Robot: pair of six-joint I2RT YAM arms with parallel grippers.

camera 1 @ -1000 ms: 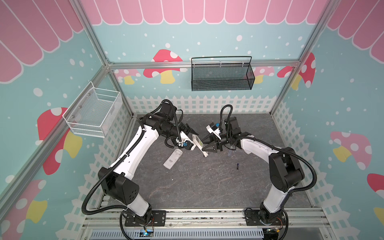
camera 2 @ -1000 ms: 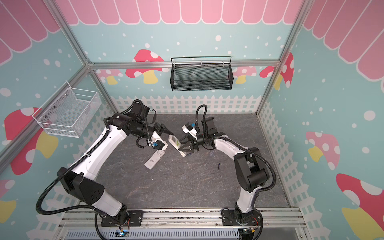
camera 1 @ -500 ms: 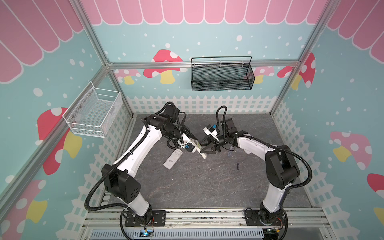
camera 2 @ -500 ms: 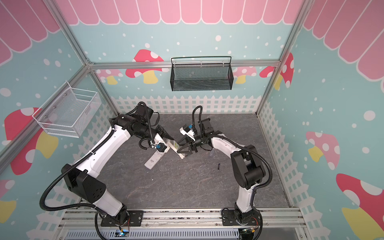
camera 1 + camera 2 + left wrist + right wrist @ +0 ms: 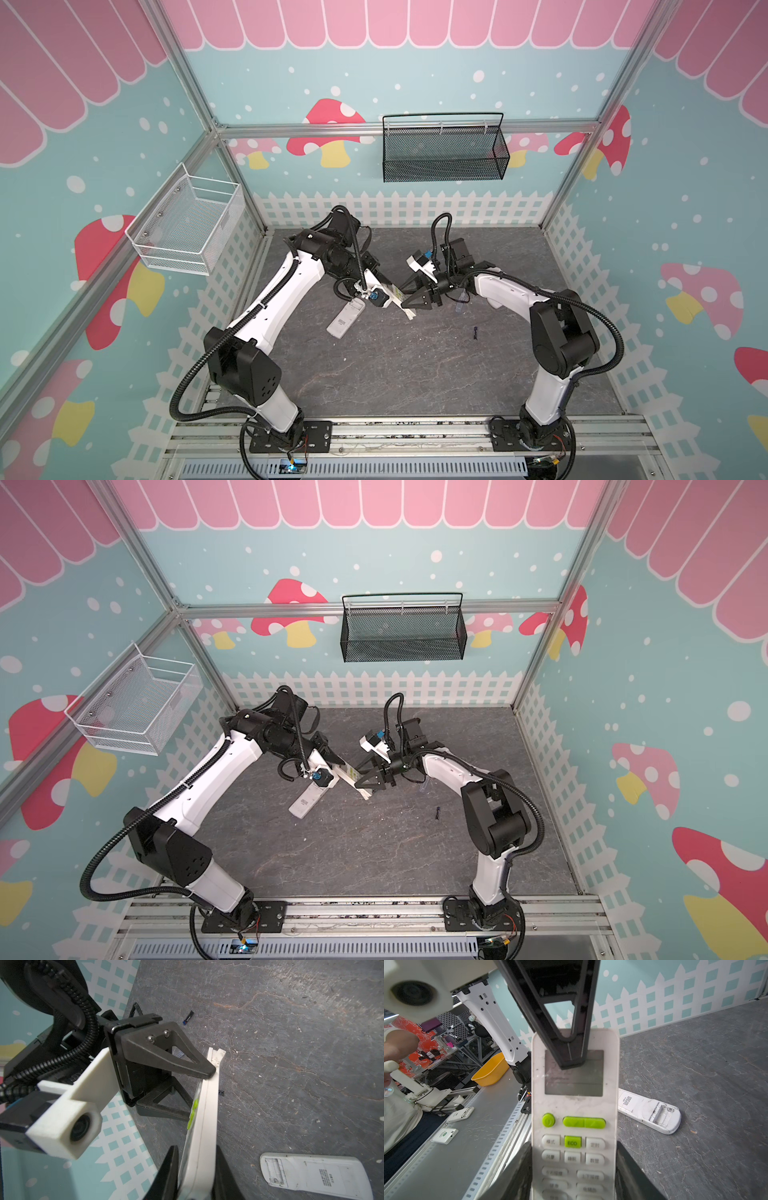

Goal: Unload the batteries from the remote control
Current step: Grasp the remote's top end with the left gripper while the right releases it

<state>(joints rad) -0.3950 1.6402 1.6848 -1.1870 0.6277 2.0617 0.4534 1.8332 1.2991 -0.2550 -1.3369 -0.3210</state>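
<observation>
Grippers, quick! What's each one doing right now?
Left gripper: closed on the green-buttoned remote, front and back.
Right gripper: closed on that remote's side edges.

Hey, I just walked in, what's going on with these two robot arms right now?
Both arms hold one white remote between them. The right pincer grips its button end by the side edges; the left pincer clamps the display end, front and back. A second remote lies back-up on the table with its battery bay open, and two dark batteries lie loose nearby.
</observation>
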